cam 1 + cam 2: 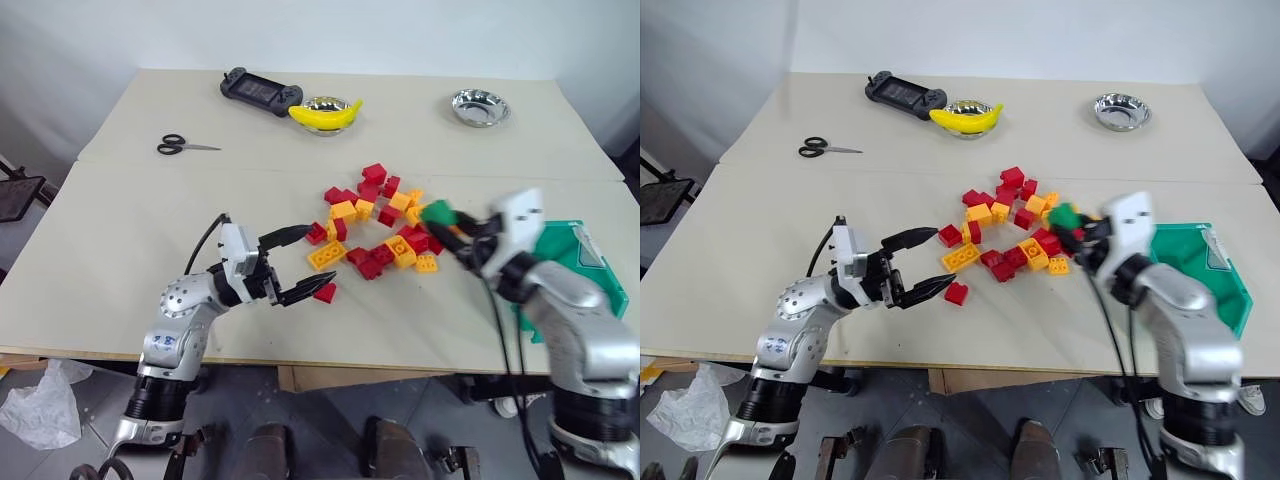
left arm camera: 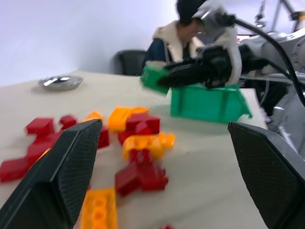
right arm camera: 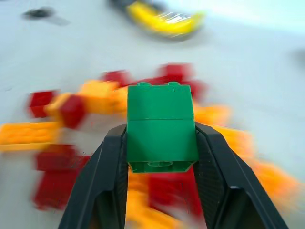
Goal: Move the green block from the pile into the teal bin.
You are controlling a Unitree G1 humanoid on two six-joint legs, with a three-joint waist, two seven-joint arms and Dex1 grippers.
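My right gripper point(image 3: 162, 143) is clamping the green block point(image 3: 161, 129) between its 2 fingers, holding it in the air above the pile's point(image 1: 378, 225) right edge, beside the teal bin point(image 1: 575, 255) at the table's point(image 1: 150, 220) right front corner. My left gripper point(image 1: 300, 265) is hovering with jaws spread wide and empty, just left of the pile, near 1 stray red brick point(image 1: 325, 292).
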